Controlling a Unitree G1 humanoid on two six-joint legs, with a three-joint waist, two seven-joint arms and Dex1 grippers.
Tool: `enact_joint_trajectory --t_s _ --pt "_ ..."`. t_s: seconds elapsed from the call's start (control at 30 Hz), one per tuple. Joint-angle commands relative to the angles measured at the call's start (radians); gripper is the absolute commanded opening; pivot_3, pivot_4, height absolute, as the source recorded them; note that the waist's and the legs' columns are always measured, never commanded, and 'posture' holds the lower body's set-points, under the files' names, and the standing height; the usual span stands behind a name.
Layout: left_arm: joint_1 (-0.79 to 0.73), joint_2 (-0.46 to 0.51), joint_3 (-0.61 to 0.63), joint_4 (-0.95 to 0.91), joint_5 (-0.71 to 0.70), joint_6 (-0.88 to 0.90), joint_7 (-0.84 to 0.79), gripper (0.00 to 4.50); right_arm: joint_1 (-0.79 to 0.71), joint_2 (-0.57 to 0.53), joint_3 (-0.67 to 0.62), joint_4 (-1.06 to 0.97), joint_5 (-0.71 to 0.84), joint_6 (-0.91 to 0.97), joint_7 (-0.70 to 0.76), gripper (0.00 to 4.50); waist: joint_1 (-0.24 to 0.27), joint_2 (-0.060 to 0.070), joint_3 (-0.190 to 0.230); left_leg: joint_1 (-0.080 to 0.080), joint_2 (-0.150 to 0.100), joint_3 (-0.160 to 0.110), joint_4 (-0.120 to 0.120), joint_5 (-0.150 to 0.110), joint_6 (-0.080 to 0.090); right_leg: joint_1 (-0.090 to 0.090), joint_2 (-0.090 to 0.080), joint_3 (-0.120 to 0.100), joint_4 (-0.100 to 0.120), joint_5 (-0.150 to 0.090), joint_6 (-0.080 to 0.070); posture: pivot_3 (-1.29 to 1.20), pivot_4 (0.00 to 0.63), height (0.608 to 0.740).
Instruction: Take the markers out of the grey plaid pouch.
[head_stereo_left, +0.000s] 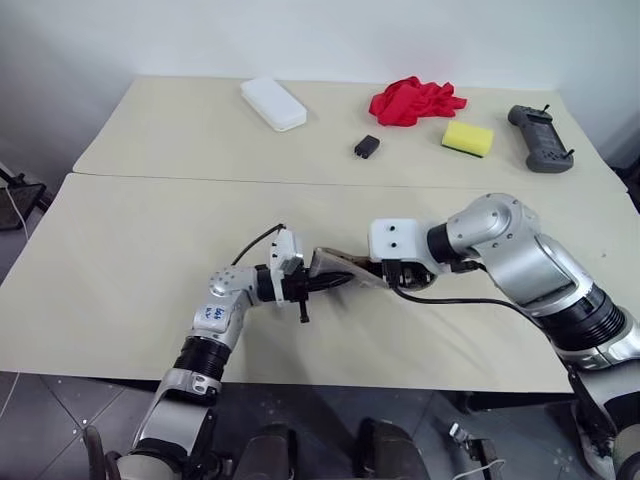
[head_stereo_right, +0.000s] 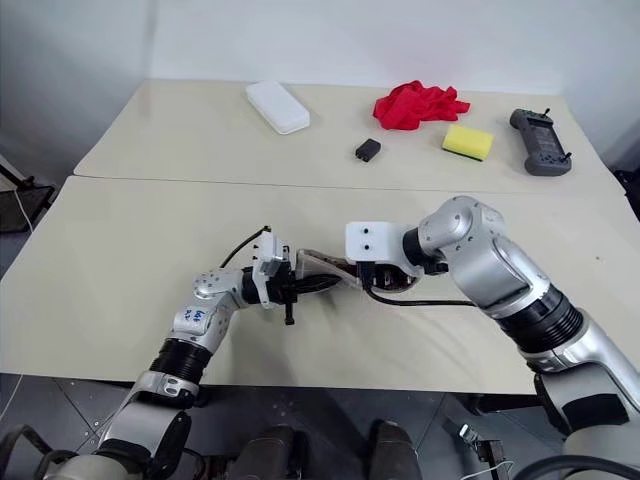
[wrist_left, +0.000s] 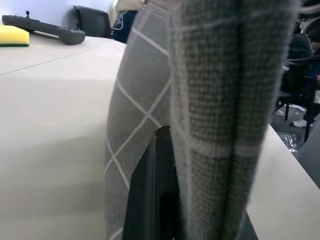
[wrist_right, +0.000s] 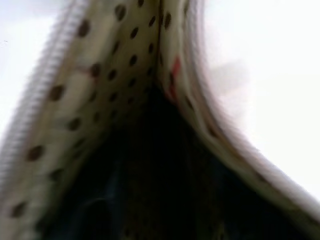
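Left eye view: left gripper (head_stereo_left: 312, 285) pinches the grey plaid pouch (head_stereo_left: 335, 268) closed-fingered; right gripper (head_stereo_left: 392, 272), state unclear, enters its mouth. Fabric may slip free if tugged.

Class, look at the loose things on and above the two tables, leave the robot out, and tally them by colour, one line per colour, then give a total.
White: 1, the box
Red: 1, the crumpled cloth
Yellow: 1, the sponge block
Black: 1, the small block
Grey: 2, the handheld controller and the plaid pouch
Total: 6
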Motion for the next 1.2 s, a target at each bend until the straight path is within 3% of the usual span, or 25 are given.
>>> enact_joint_trajectory --t_s 0.03,0.4,0.63,0.7,1.0,1.2 --pt "0.014 -0.002 -0.009 0.01 0.007 0.011 -0.002 0.0 0.008 0.02 0.014 0.036 -0.069 -0.088 -0.059 3.31 -0.001 0.0 0.0 0.0 0.0 0.0 0.0 0.0 0.0 0.0 0.0 0.0 0.0 0.0 0.0 0.0 0.15 0.74" --pt "0.015 -0.006 0.0 0.0 -0.008 0.045 0.001 0.0 0.022 0.074 0.07 0.195 -0.171 -0.138 -0.056 3.31 -0.018 0.0 0.0 0.002 0.0 0.0 0.0 0.0 0.0 0.002 0.0 0.0 0.0 0.0 0.0 0.0 0.15 0.74" --pt "0.019 0.001 0.008 -0.005 -0.006 0.045 0.009 0.0 0.007 0.066 0.033 0.185 -0.167 -0.199 -0.023 1.1 -0.02 0.0 0.0 0.002 0.0 -0.001 0.0 0.0 0.0 0.003 0.0 0.0 0.0 0.0 0.0 0.0 0.15 0.74" --pt "0.022 0.005 0.01 -0.009 -0.005 0.046 0.013 0.0 -0.002 0.05 0.005 0.156 -0.141 -0.235 0.004 0.67 -0.019 0.0 0.0 0.002 0.0 -0.001 0.0 0.0 0.0 0.003 0.0 0.0 0.0 0.0 0.0 0.0 0.15 0.74" --pt "0.039 0.015 0.013 -0.031 -0.005 0.054 0.022 0.0 0.02 -0.011 -0.167 0.127 0.026 -0.317 0.08 0.63 -0.019 0.0 0.0 0.001 0.0 -0.001 0.0 0.0 0.0 0.002 0.0 -0.001 -0.001 0.0 0.0 0.0 0.15 0.74" --pt "0.045 0.018 0.012 -0.037 -0.005 0.056 0.022 0.0 0.091 0.004 -0.288 0.272 0.19 -0.558 0.151 0.63 -0.02 0.0 0.0 0.002 0.0 0.0 -0.001 0.0 0.0 0.003 0.0 -0.001 -0.001 0.0 0.0 0.0 0.15 0.74"
